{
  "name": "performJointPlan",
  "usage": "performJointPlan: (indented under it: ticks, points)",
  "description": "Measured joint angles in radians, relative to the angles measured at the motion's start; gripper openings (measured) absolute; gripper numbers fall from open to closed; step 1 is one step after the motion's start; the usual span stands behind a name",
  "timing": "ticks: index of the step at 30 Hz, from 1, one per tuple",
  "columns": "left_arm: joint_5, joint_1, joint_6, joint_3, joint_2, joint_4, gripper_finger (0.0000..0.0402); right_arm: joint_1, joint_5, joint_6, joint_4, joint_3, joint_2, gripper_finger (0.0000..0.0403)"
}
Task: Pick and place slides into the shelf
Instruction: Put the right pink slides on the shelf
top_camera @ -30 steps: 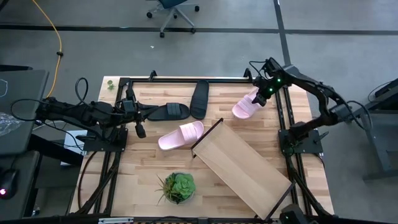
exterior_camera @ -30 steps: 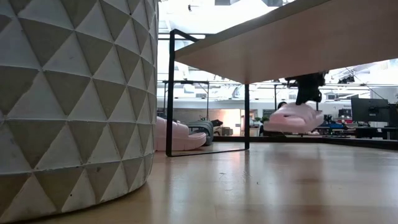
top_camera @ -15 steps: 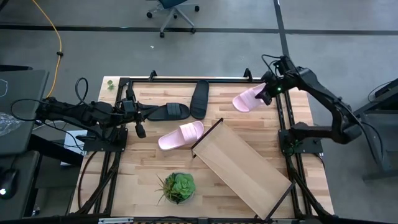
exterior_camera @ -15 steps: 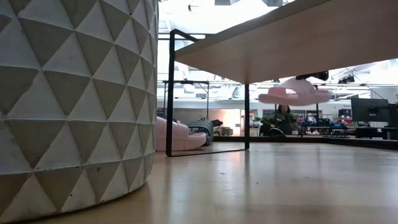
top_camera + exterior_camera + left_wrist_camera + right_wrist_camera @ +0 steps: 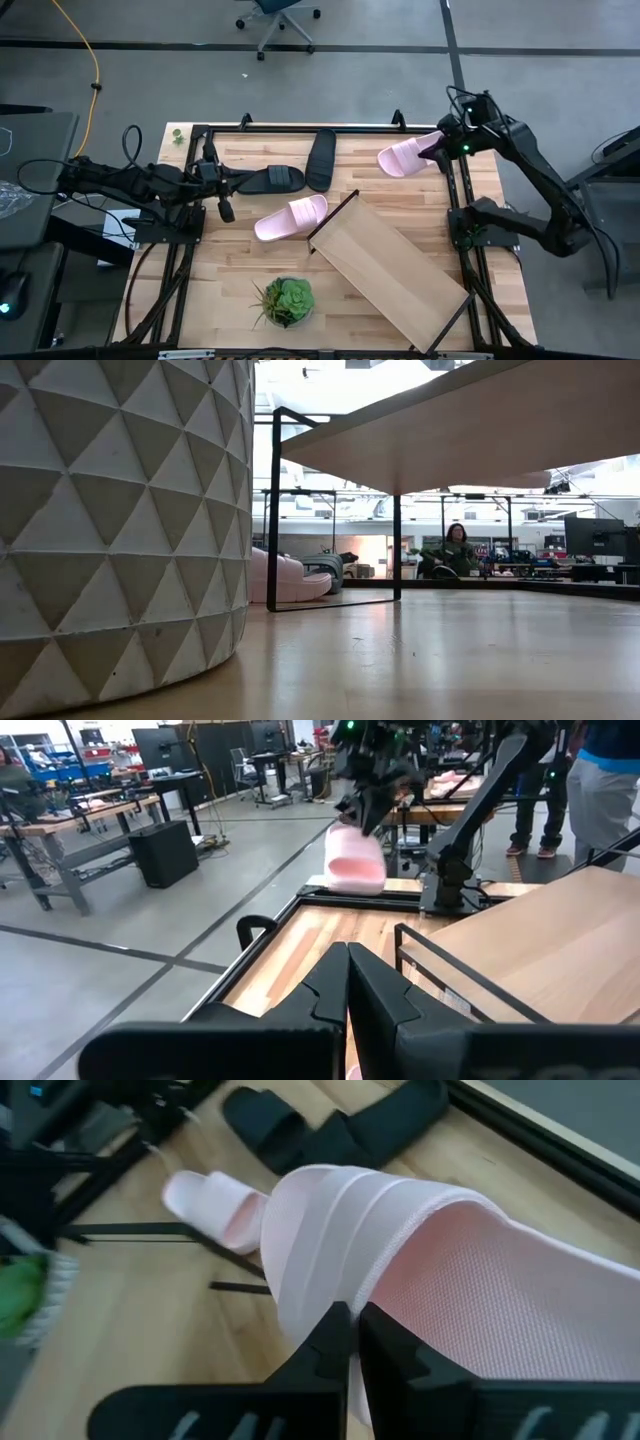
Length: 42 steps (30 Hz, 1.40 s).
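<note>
The right arm is reared up high over the far right corner of the table, elbow bent. Its right gripper (image 5: 447, 148) is pinched tight on the strap of a pink slide (image 5: 408, 156), which hangs off the table with its toe pointing away from the fingers toward the table's middle. The shelf (image 5: 392, 268) sits at an angle on the table, below and inward of that gripper, its board bare. A second pink slide (image 5: 290, 217) rests just off the shelf's far corner, well apart from the gripper. Two black slides (image 5: 300, 172) lie beyond it. The left gripper (image 5: 226, 209) waits high at the left side, fingers closed on nothing, near the black pair.
</note>
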Motion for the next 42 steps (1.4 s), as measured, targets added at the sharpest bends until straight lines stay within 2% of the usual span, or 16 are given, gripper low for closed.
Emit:
performJointPlan:
  ticks: [12,20,31,42]
  points:
    - [0.000,0.000,0.000,0.000,0.000,-0.004,0.0001,0.000,-0.155,0.098,-0.193,0.111,-0.107,0.0000]
    - [0.000,0.000,-0.001,0.000,0.023,-0.010,0.0001,0.002,-0.156,0.165,-0.285,0.111,-0.217,0.0000]
    - [0.000,0.000,-0.026,0.000,0.091,-0.012,0.0001,0.067,-0.165,0.324,-0.285,0.111,-0.301,0.0000]
    - [0.000,0.000,-0.054,0.000,0.095,-0.010,0.0001,0.114,-0.184,0.455,-0.259,0.111,-0.358,0.0000]
